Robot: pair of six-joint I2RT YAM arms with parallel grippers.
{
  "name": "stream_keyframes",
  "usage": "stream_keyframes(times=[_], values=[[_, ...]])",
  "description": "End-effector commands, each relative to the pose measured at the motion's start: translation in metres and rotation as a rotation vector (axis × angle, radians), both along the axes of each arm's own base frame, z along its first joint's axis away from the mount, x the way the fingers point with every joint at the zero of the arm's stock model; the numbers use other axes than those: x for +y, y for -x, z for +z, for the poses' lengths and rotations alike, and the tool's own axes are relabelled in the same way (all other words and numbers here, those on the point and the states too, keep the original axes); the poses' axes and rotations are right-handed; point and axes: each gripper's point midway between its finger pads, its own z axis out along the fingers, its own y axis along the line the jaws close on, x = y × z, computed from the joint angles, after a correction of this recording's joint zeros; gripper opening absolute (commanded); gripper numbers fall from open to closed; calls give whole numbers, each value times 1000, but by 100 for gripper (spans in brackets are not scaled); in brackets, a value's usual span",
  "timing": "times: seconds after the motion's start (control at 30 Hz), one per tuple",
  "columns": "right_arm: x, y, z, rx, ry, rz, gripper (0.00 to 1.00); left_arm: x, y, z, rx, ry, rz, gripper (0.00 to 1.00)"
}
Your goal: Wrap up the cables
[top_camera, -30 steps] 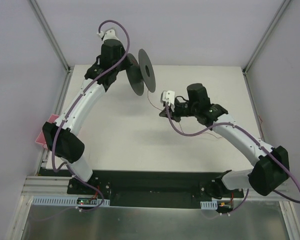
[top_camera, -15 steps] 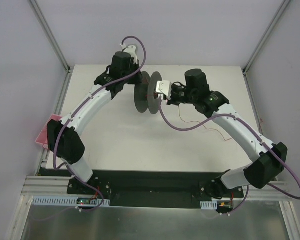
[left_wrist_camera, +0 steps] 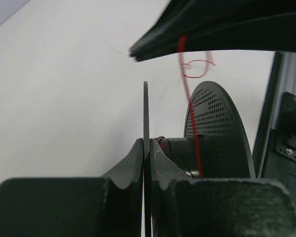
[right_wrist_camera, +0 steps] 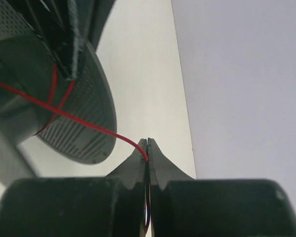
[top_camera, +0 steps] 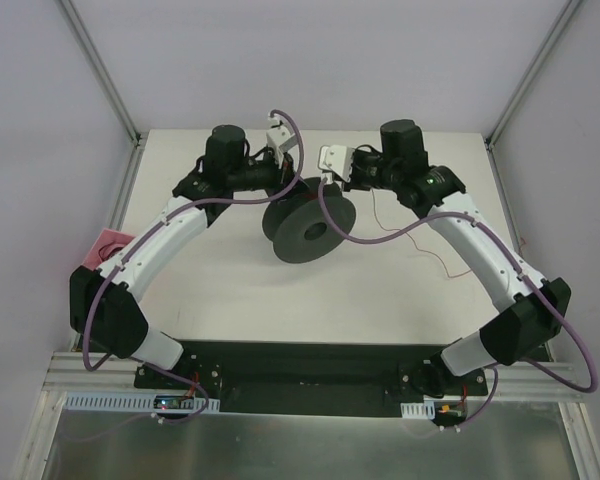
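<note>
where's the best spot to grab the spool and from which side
Take one flange of the spool by its rim, edge-on from outside, a finger on each face. It is a thin flat disc that fits between closed fingers, as the left gripper shows. That leaves the hub free for the wire pinched by the right gripper.

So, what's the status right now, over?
Left gripper shut on spool flange. Right gripper shut on red wire, running to hub. Slack loose on table.
</note>
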Motion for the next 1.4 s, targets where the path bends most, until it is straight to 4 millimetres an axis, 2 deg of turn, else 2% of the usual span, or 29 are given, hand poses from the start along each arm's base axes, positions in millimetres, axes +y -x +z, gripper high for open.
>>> stream_keyframes(times=[0.0,0.17,0.4,0.57,0.7,0.8,0.97,1.17,1.27,1.33,1.37], values=[[-13,-12,20,-52,-10,-7,1,-7,43,66,-176,175,-298,0],[-35,-28,14,5,-37,-81,0,6,50,95,-171,257,-350,0],[-61,-45,9,65,-80,-171,1,18,60,110,-154,284,-397,0],[-76,-52,-1,136,-118,-223,4,24,58,123,-134,328,-385,0],[-83,-54,-12,197,-146,-249,14,26,44,141,-110,376,-319,0],[-87,-55,-25,233,-144,-267,14,32,29,162,-68,446,-245,0],[-100,-55,-65,305,-122,-304,14,46,6,192,-37,534,-137,0],[-118,-61,-106,411,-167,-379,14,59,-9,218,-60,567,-33,0],[-110,-59,-121,499,-219,-365,8,69,-27,223,-8,611,95,0],[-99,-59,-121,531,-277,-349,0,76,-37,226,22,641,184,0],[-94,-58,-119,542,-302,-347,1,81,-45,226,51,660,250,0]])
